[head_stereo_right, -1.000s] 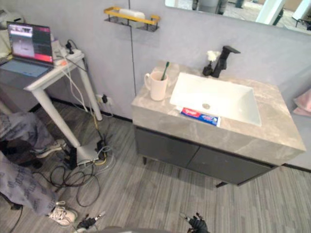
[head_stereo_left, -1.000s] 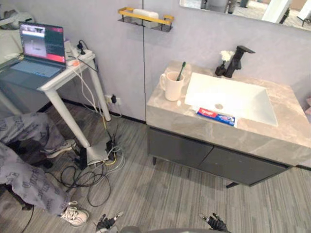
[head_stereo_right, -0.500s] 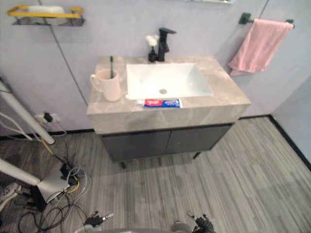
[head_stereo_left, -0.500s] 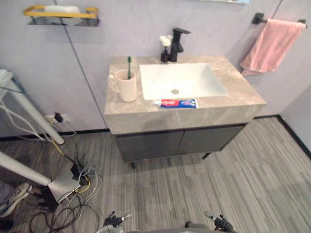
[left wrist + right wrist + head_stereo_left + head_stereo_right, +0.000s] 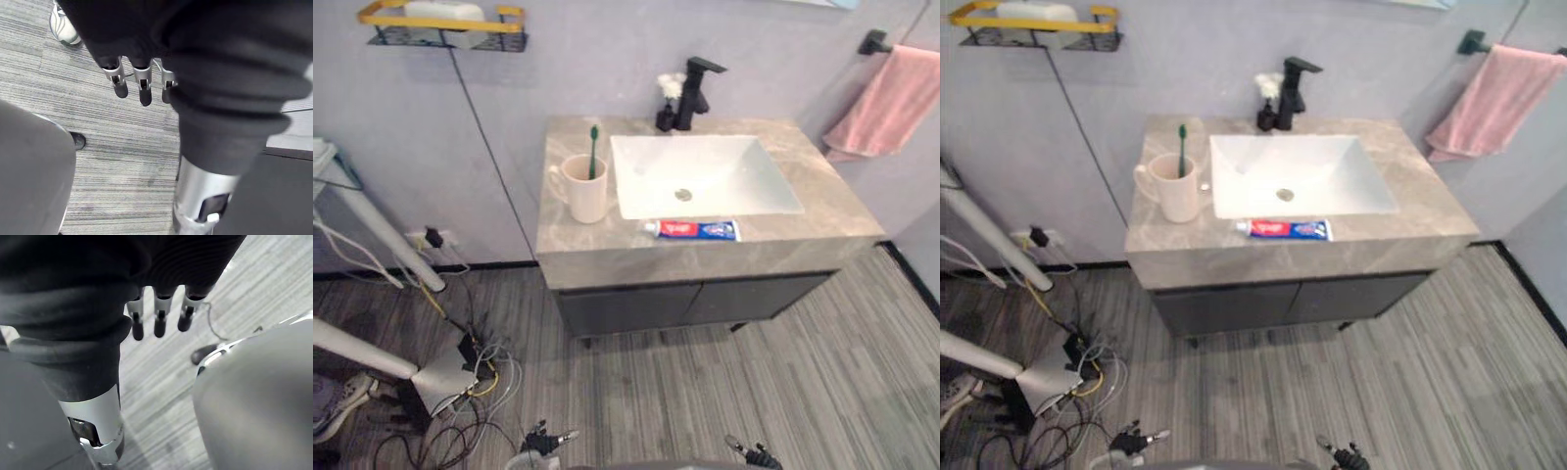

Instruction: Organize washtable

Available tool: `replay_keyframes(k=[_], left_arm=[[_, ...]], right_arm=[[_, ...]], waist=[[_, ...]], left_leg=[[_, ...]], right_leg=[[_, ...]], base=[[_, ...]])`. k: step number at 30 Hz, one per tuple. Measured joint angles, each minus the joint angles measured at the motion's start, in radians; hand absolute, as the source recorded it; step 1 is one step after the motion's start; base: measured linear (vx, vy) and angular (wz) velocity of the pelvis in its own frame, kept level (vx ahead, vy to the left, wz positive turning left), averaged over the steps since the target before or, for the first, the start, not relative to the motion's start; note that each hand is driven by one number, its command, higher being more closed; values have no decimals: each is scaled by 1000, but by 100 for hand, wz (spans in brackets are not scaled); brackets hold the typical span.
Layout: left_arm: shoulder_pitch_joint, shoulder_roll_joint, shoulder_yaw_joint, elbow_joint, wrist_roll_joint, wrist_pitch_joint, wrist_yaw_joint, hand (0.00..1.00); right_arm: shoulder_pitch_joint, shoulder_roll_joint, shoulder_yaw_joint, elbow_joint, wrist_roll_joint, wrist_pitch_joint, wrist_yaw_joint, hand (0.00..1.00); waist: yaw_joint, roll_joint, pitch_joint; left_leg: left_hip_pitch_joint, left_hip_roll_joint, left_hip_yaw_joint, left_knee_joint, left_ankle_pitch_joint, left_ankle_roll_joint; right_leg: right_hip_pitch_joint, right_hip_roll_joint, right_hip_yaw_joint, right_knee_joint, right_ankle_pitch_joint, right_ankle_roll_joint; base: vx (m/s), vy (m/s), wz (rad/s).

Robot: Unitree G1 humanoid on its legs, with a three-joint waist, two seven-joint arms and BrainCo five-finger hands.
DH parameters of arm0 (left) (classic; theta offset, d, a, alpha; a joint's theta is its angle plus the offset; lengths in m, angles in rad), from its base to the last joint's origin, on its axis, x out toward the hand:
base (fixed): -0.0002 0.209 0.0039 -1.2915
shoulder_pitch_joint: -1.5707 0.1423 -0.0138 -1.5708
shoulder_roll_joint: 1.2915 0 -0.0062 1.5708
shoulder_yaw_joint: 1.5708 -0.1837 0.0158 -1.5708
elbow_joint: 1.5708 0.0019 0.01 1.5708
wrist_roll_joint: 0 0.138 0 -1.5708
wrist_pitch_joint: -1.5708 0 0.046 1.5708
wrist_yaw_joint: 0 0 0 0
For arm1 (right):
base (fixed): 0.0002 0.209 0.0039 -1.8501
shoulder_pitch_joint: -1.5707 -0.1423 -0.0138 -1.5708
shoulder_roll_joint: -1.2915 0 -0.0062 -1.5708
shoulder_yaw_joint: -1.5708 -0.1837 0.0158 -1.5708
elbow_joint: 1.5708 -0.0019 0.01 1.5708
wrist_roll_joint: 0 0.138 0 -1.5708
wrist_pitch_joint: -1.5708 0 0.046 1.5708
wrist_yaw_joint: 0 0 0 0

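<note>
We read the left hand (image 5: 141, 81) in its own wrist view: fingers straight and apart, hanging toward the floor (image 5: 705, 372), holding nothing. The right hand (image 5: 159, 313) shows the same condition: fingers relaxed, spread, empty. In the head views both hands sit at the lower edge, one on either side of centre.

From the hands outward, a stretch of bare floor comes first, then the dark cabinet front (image 5: 685, 304), then the top of the washtable (image 5: 607, 245). Both hands are well apart from it and well below its surface.

The toothpaste tube (image 5: 691, 229) lies flat on the front strip of the top, between the basin (image 5: 705, 176) and the front edge, just beside the basin rim. Its long axis runs left to right, parallel to that edge and square to the line of approach. The white end, which we take to be the cap, points to the robot's left. The tube sits right of the midline between the hands, so we judge the right hand the nearer one.

The cup (image 5: 585, 188) stands upright to the left of the basin, with the green toothbrush (image 5: 593, 147) upright in it. We judge the left hand the nearer one for this item.

We judge that no reach is possible until the robot closes on the cabinet.
</note>
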Motion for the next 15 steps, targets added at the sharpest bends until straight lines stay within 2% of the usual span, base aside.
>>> replay_keyframes(k=[3, 8, 9, 15], left_arm=[[-3, -6, -4, -1, 0, -2, 0, 0], [-3, -5, -4, 1, 2, 1, -1, 0], [-13, 23, -47, 8, 40, -15, -3, 0], [-13, 23, -47, 8, 40, -15, -3, 0]], right_arm=[[0, -3, 0, 0, -7, -1, 12, 0], [-1, -2, -1, 0, -7, -2, 13, 0], [-26, -13, 1, 58, -44, 13, 13, 0], [-25, -13, 1, 58, -44, 13, 13, 0]], waist=[[3, 13, 7], [3, 5, 2], [-26, -32, 22], [-26, -32, 22]], left_leg=[[-1, 2, -11, 8, 0, 1], [-1, 2, -12, 8, 0, 1], [12, 7, 11, -246, 203, -48], [12, 7, 12, -246, 203, -48]], right_leg=[[-1, -4, -5, 38, -24, 7], [1, -4, -2, 35, -48, 14], [37, 2, 21, -40, -122, 31], [37, 2, 21, -40, -122, 31]], base=[[79, 5, 25], [68, -50, 1], [0, 0, 0], [0, 0, 0]])
